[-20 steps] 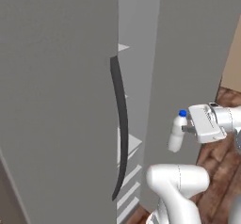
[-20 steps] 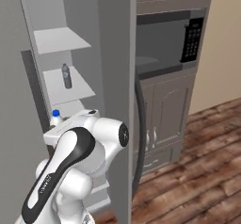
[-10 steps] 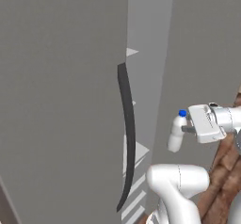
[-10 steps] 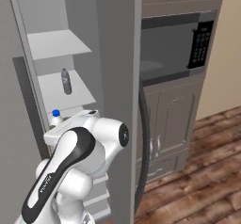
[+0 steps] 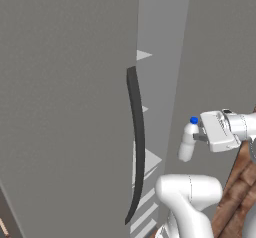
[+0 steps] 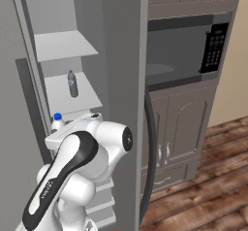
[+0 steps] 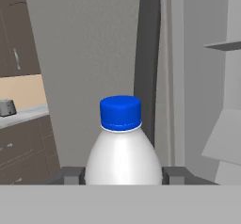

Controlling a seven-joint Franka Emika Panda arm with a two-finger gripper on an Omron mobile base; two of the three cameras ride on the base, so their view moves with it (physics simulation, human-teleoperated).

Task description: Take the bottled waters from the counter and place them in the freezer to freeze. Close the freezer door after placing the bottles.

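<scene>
Closest to me, the gripper (image 7: 123,176) is clamped on the whitish bottle (image 7: 123,155), upright with its blue cap on top, just in front of the open freezer (image 6: 121,55). The freezer door (image 5: 65,107) stands swung out beside it. Deeper inside the freezer, the darker bottle (image 6: 72,84) stands on a pale shelf (image 6: 85,96).
</scene>
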